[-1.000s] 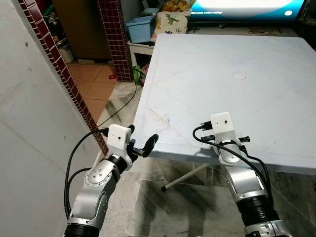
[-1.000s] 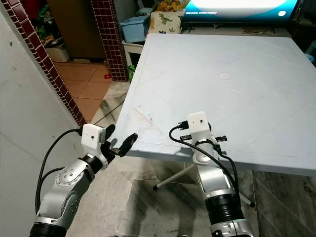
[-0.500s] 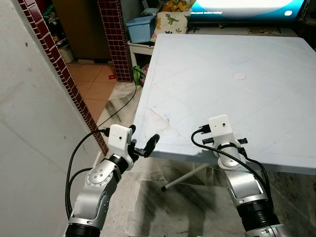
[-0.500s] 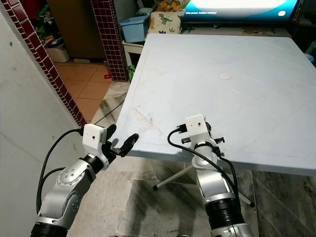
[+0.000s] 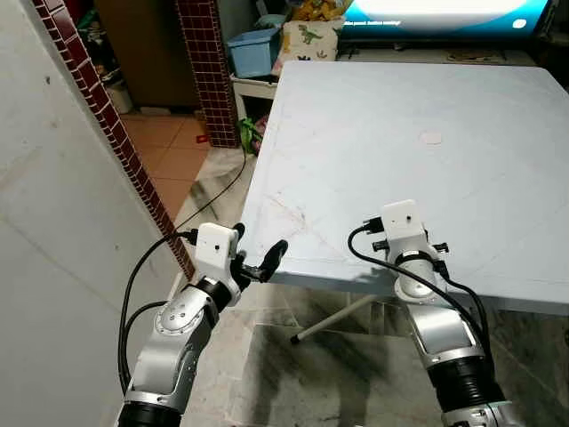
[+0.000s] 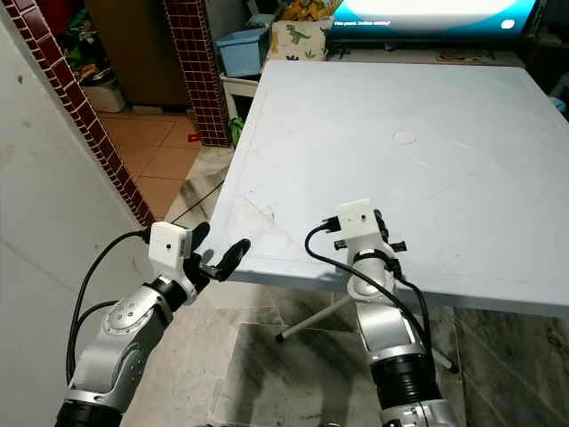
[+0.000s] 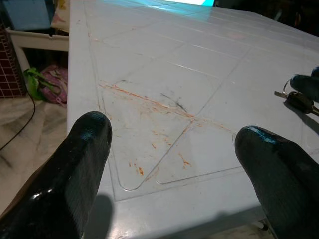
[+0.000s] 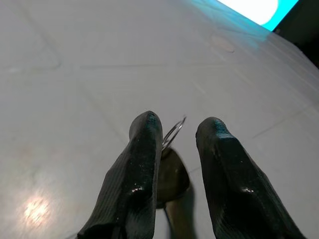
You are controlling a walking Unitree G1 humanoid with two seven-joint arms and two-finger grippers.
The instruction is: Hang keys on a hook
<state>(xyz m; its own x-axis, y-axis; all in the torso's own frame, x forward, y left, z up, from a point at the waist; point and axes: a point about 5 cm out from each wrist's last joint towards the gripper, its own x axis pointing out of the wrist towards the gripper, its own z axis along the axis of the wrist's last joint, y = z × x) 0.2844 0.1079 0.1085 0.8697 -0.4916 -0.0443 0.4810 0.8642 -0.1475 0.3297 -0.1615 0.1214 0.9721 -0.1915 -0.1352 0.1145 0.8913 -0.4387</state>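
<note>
Right tool (image 8: 172, 132), glossy black fingers slightly parted, straddles the keys (image 8: 172, 172) with thin wire ring on the scratched pale plastic bench (image 5: 373, 116); left tool (image 7: 172, 149) gapes wide, empty.

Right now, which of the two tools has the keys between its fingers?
The right tool: its fingers straddle the keys on the white table. The left tool hovers wide open at the table's edge.

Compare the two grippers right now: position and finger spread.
The left gripper hovers off the white table's near-left corner, fingers spread wide and holding nothing. The right gripper sits over the tabletop, fingers close together around the keys lying there. Both have long black fingers.
</note>
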